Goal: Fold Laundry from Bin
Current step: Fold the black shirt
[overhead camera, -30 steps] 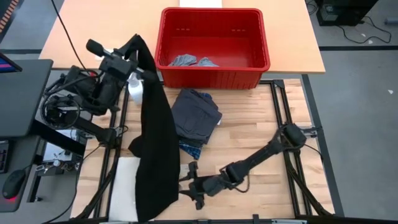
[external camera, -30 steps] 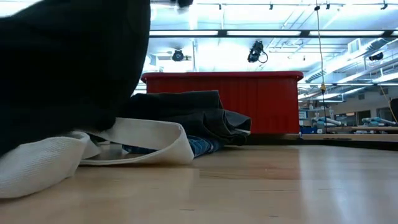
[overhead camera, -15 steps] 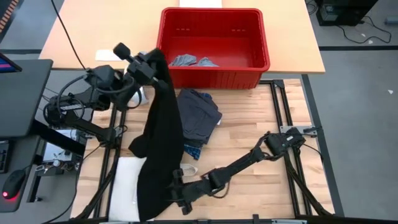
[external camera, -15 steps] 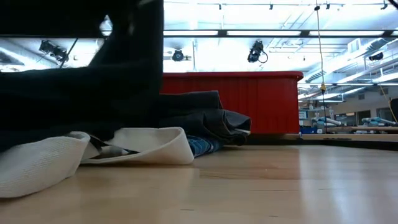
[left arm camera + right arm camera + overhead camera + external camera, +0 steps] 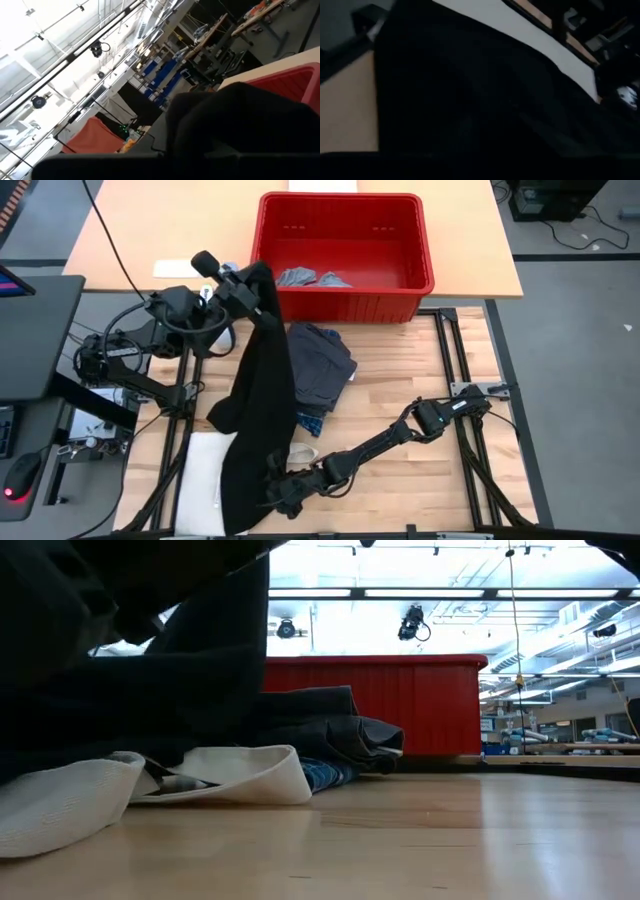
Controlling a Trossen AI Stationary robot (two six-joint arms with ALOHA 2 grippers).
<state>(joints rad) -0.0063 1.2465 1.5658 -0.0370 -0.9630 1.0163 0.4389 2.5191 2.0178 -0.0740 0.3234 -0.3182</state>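
Two hands: both at the black garment (image 5: 262,420).
Right hand (image 5: 280,492): low over the near worktop (image 5: 400,395), against the garment's lower edge; finger state cannot tell.
White cloth (image 5: 203,470): under the garment.
Folded pile (image 5: 318,362): mid-worktop, dark grey over blue plaid.
Left hand (image 5: 252,288): raised, clamped on the garment's top.
Bin (image 5: 345,252): farthest, red, light grey pieces (image 5: 305,278) inside.

Robotics lab (ceiling strip lights (image 5: 420,592), distant workbenches (image 5: 560,748))

bin (image 5: 345,238): glossy red plastic | table (image 5: 400,410): smooth pale wood
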